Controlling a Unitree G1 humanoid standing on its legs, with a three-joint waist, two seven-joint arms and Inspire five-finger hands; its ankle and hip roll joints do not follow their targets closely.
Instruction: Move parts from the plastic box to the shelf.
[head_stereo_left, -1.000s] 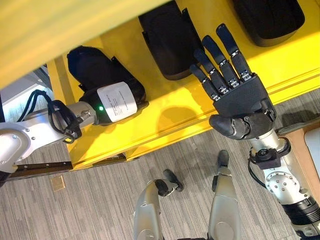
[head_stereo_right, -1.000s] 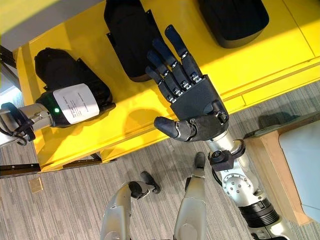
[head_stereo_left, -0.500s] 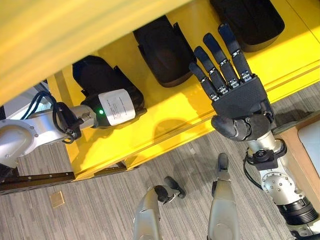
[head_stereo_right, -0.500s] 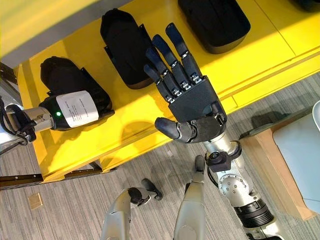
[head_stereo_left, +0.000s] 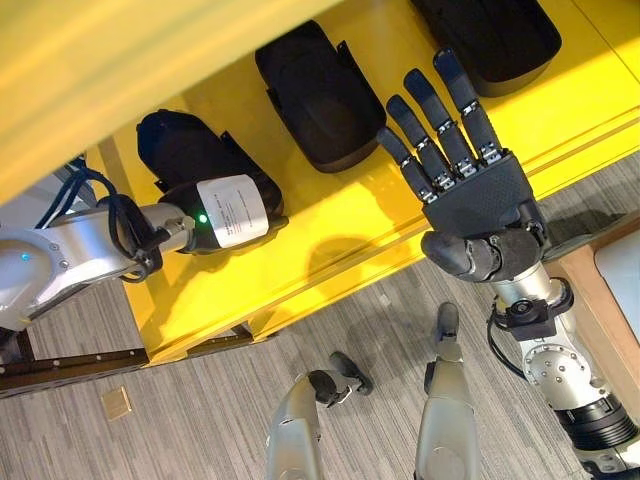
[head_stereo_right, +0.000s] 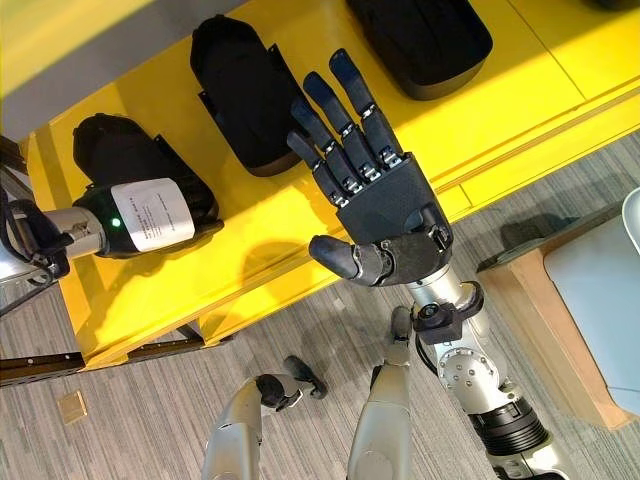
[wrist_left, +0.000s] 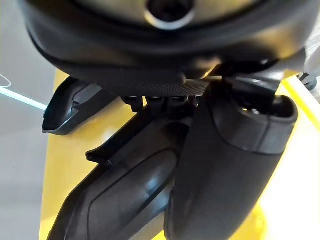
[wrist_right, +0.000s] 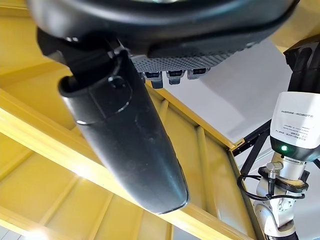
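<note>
Three black moulded parts lie in a row on the yellow shelf (head_stereo_left: 340, 225). My left hand (head_stereo_left: 228, 210) reaches in from the left and sits on the leftmost part (head_stereo_left: 185, 150). In the left wrist view its thumb (wrist_left: 230, 165) is straight alongside that part (wrist_left: 125, 200), which rests on the shelf board. The middle part (head_stereo_left: 320, 100) and the right part (head_stereo_left: 490, 35) lie free. In front of the shelf my right hand (head_stereo_left: 480, 195) is raised, fingers straight and spread, holding nothing.
An upper yellow shelf board (head_stereo_left: 120, 70) overhangs the top left. A pale box (head_stereo_right: 605, 290) on a wooden stand (head_stereo_right: 535, 320) sits at the right edge. A metal rail (head_stereo_left: 70, 365) lies on the grey floor under the shelf.
The whole picture has shifted a little, so the camera moved. My left hand stays on the leftmost part and my right hand keeps its raised pose.
</note>
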